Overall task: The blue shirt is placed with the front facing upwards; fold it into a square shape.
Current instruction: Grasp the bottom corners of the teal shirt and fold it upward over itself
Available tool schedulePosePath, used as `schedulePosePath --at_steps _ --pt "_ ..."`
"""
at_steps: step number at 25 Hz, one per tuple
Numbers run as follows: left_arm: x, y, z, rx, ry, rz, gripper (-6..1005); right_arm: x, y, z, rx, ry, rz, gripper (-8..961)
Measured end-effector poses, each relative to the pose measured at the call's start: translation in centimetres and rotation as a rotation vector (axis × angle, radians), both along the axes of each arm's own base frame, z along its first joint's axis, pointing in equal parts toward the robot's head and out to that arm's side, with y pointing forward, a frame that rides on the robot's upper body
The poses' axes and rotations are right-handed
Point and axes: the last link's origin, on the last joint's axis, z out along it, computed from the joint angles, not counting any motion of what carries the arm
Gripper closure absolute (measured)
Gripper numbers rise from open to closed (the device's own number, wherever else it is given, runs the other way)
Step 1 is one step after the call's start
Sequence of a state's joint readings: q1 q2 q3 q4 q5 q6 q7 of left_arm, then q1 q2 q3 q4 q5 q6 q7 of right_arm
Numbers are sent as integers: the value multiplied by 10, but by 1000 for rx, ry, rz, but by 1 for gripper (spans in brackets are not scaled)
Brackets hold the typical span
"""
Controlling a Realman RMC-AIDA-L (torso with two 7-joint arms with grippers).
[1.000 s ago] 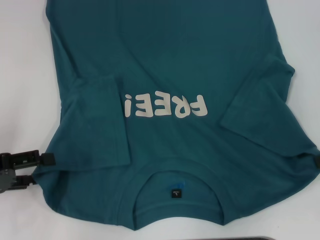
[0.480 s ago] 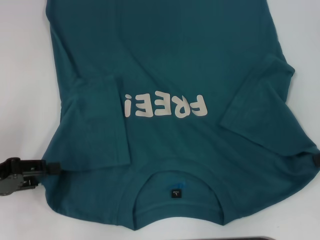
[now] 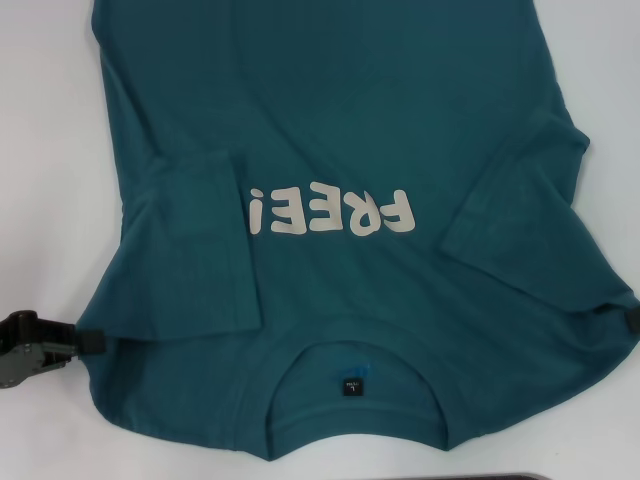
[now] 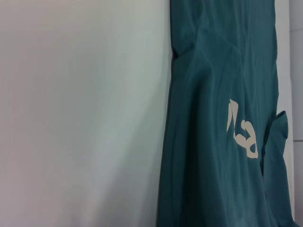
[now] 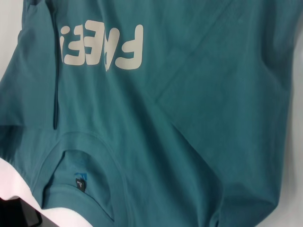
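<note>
The white table is covered across most of the head view by the blue shirt, laid flat w/ front up, collar toward the robot, both sleeves folded inward over the chest. The cream lettering is seen upside down at mid-chest, betw. the two folded sleeves; the small dark neck label sits inside the collar, near the bottom edge. The left gripper is found low at the shirt's left shoulder edge, tips touching the fabric; whether cloth is pinched can't be told. The right gripper is barely seen at the shirt's right shoulder edge; finger state can't be told.
</note>
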State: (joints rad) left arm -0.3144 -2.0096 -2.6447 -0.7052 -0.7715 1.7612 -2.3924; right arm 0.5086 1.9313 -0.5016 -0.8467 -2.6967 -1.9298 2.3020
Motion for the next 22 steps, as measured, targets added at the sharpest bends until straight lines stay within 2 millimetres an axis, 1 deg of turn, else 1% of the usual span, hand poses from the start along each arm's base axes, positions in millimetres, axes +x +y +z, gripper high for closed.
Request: schedulePosePath --at_steps 2,7,11,17,22 --pt "0 0 0 0 0 1 766 0 0 0 0 0 0 928" --pt "0 0 1 -1 1 0 954 0 0 0 -1 0 0 928" --pt "1 -2 3 -15 -3 -18 954 1 -1 0 -6 -3 0 928" --pt "-7 -9 20 -7 61 -8 953 6 -6 3 -1 -14 -19 927" --pt "-6 -10 18 -11 59 -12 954 6 -5 3 3 -12 -15 927"
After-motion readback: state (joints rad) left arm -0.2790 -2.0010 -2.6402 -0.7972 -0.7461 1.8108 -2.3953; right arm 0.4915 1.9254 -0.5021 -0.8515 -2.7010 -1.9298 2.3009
